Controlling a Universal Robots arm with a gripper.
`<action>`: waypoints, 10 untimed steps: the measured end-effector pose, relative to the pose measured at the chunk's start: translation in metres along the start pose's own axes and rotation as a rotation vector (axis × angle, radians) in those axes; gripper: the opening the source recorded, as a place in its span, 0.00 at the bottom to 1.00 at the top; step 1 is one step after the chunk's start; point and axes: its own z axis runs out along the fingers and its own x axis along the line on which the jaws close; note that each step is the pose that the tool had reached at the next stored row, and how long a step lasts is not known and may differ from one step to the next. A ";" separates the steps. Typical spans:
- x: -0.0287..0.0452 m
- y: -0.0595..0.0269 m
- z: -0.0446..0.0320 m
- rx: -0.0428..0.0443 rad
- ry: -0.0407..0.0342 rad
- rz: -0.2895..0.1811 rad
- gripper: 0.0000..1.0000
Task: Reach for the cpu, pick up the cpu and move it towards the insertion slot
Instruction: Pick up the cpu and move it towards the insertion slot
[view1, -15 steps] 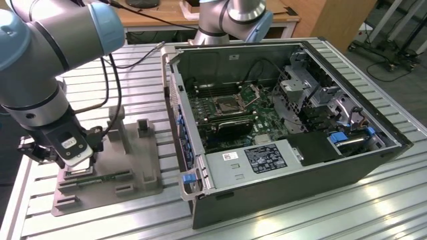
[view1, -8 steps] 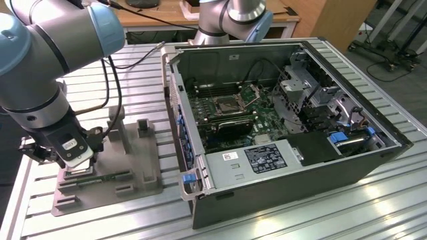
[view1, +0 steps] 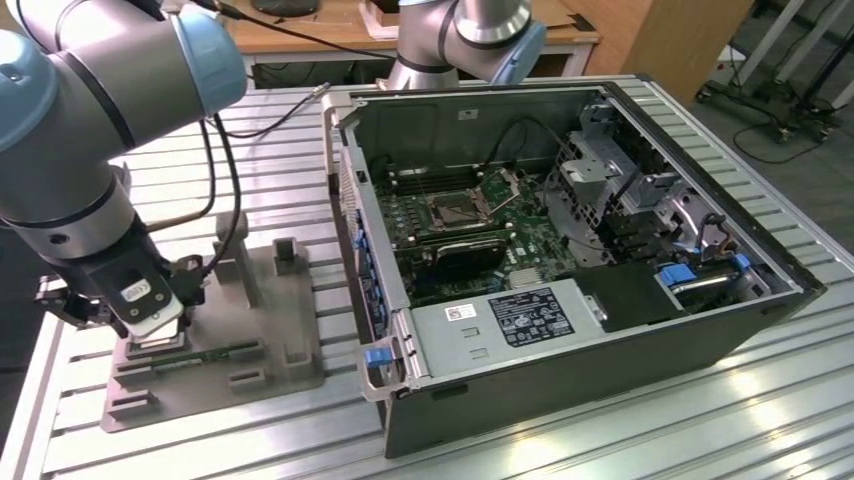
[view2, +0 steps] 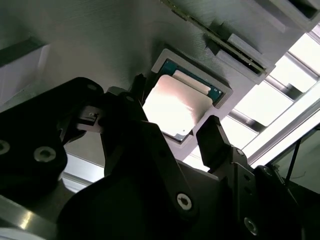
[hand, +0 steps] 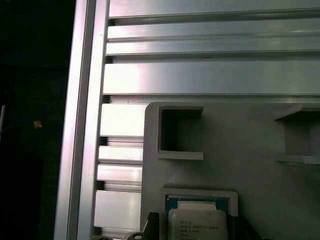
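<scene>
Tool (view2: 177, 101) open, holding nothing, jaws flanking the cpu (view2: 172, 107), which lies seated in its recess in the grey fixture (view2: 100, 45). Best grip, I judge: fingers (view2: 215, 142) square on opposite edges, evenly closed; insertion slot (view1: 461, 210) sits well apart.

A ribbed aluminium table (view1: 667, 430) carries a grey plastic fixture (view1: 287, 350) and, just beside it, an open computer case (view1: 561, 370)

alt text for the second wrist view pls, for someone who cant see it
The black gripper sits close over the chip, a silvery square lying flat in a framed recess of the grey holder. Bright metal slats of the table show beyond the holder.
</scene>
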 end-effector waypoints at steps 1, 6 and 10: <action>0.0000 0.0000 0.0003 0.0000 -0.0001 0.002 0.68; 0.0000 -0.0001 0.0008 0.0013 -0.0018 0.025 0.68; -0.0002 -0.0004 0.0009 0.0029 -0.0032 0.042 0.68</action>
